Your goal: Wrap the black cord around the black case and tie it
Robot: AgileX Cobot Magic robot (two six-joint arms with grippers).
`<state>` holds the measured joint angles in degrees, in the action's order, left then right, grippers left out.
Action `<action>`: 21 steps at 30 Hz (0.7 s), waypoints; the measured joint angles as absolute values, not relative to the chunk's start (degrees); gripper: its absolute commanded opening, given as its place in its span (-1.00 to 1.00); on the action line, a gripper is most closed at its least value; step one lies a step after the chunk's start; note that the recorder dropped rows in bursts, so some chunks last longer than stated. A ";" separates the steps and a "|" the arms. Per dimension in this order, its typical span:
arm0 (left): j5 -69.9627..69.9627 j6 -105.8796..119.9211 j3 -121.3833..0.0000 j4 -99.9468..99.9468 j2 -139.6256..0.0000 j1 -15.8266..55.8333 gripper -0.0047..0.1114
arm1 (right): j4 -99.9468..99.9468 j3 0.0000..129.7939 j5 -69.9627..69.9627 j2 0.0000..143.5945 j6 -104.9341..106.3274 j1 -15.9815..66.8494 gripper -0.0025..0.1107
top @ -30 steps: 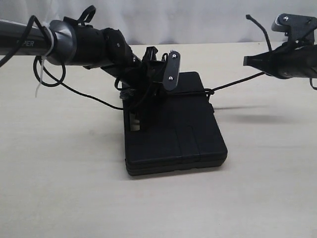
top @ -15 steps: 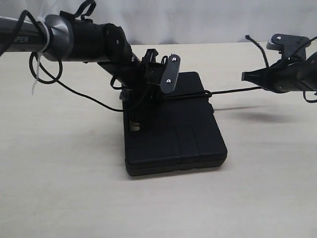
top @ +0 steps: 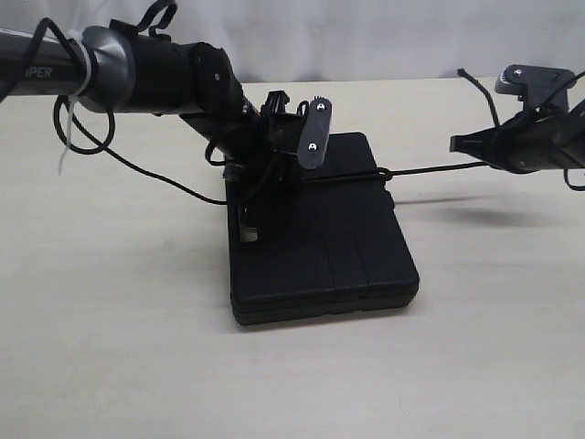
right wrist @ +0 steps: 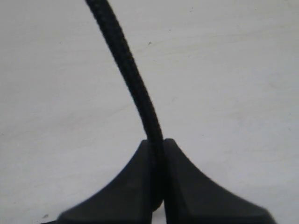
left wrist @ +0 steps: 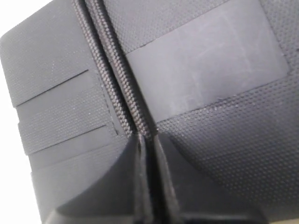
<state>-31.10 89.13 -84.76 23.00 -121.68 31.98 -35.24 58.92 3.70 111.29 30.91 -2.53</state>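
The black case [top: 329, 247] lies flat in the middle of the table. The black cord [top: 343, 176] crosses its far part to a small knot [top: 385, 172] at the case's right edge, then runs taut and nearly level to my right gripper [top: 455, 143], which is shut on it above the table. In the right wrist view the braided cord [right wrist: 135, 88] enters the right gripper [right wrist: 157, 142] between closed jaws. My left gripper [top: 260, 197] presses down on the case's far left part. Up close, two cord strands [left wrist: 117, 79] over the textured case [left wrist: 224, 121] run into the shut left gripper [left wrist: 147, 140].
A thin black line [top: 146, 171] trails from the left arm over the table to the case's left edge; I cannot tell whether it is cord or cable. A white zip tie [top: 66, 155] hangs from that arm. A pale backdrop [top: 366, 37] closes the table's far side.
My right gripper has dropped lower, so the cord from the knot now runs nearly level and taut. The left arm shifted slightly and then held still.
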 measured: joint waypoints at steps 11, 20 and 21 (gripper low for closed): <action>-29.79 88.74 -84.76 22.50 -121.57 31.98 -0.42 | -34.25 58.92 2.80 111.29 31.49 -3.75 -0.67; -30.75 85.19 -84.27 20.46 -118.15 31.35 -0.11 | -33.86 59.02 5.21 110.54 32.55 -4.99 -0.15; -30.75 84.49 -84.27 20.46 -117.61 31.35 -0.11 | -33.86 59.02 4.93 110.01 32.71 -4.99 -0.14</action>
